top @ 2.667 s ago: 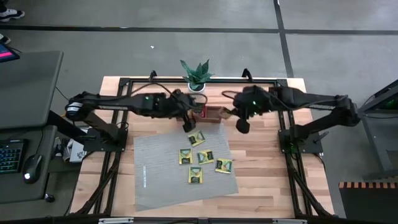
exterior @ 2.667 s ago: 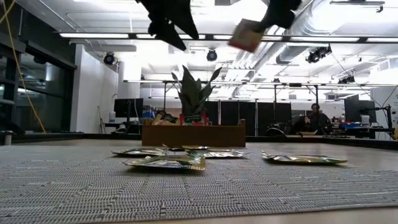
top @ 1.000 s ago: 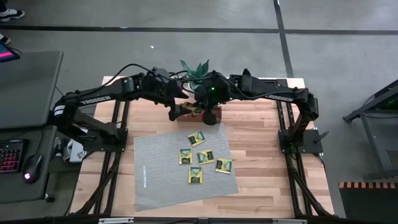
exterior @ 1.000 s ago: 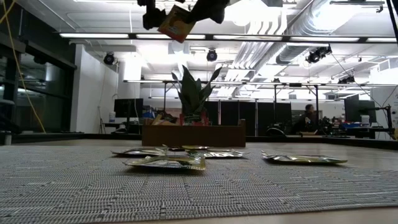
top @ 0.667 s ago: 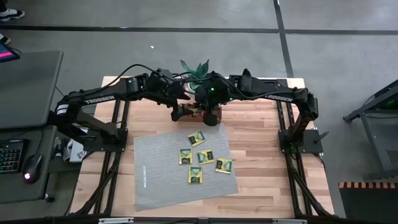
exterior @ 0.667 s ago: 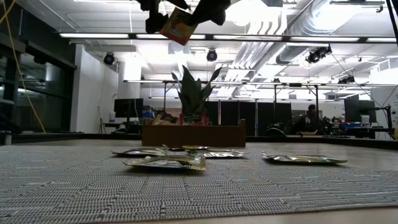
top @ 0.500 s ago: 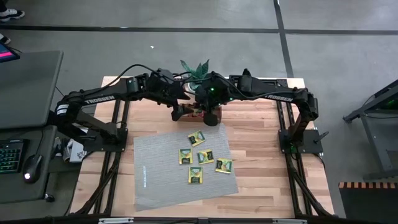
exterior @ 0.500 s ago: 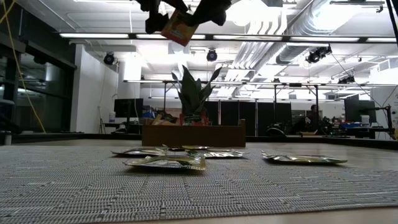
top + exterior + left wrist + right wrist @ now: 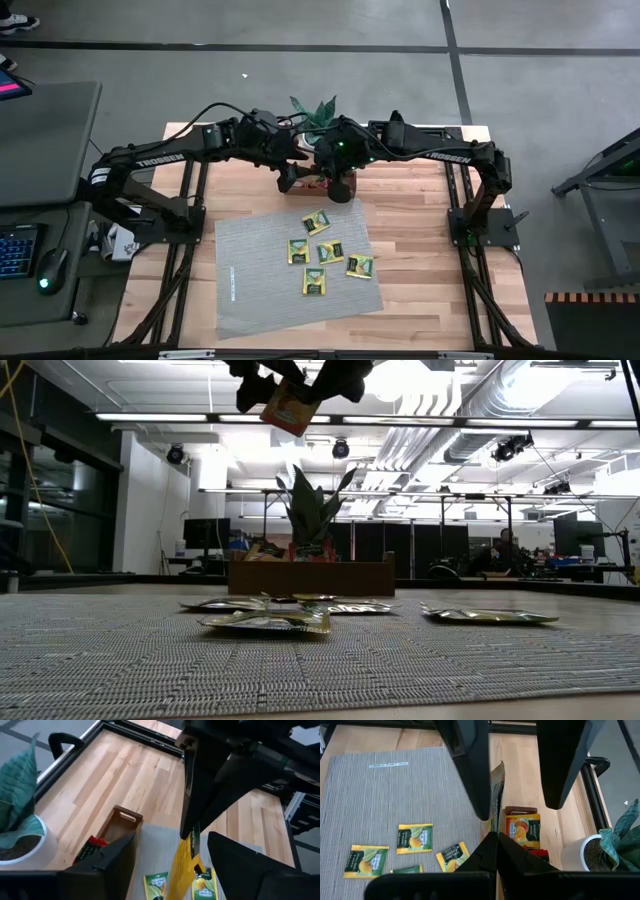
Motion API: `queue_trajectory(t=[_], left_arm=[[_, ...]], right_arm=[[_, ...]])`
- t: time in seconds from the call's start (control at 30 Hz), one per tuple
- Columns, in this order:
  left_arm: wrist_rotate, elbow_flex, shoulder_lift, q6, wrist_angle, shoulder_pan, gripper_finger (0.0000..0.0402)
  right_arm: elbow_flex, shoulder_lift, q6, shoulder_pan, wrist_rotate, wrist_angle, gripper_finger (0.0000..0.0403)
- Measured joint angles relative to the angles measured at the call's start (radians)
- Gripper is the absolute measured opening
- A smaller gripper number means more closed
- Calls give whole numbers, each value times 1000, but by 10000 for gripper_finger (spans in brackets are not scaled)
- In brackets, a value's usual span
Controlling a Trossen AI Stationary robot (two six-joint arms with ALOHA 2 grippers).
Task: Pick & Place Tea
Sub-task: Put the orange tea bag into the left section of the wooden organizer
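We're passing a sachet [image 9: 186, 854] mid-air: right tool [image 9: 496, 836] is clamping its edge, left tool [image 9: 170, 851] is straddling it edge-on, fingers apart.

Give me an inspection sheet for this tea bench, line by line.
Surface: wooden table with a grey mat.
Job's things: five tea sachets flat on the mat; held sachet in the air; more in the tray.
Clutter: potted plant.
End effectors: right end effector shut on the held sachet above the tray; left end effector open, fingers either side of it.
Cables: black cable looped over the left arm.
Surroundings: keyboard on a side desk; person far behind.
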Motion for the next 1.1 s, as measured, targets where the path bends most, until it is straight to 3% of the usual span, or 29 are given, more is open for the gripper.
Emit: queue_trajectory(t=[0.67,0.87,1.0,1.1], left_arm=[[-3,0,0,0,-27,0,149],[-3,0,0,8,-27,0,90],[7,0,0,33,-28,0,22],[22,0,0,42,-29,0,9]], right_arm=[[0,0,0,0,2,0,0],[0,0,0,0,2,0,0],[0,0,0,0,2,0,0],[0,0,0,0,2,-1,0]])
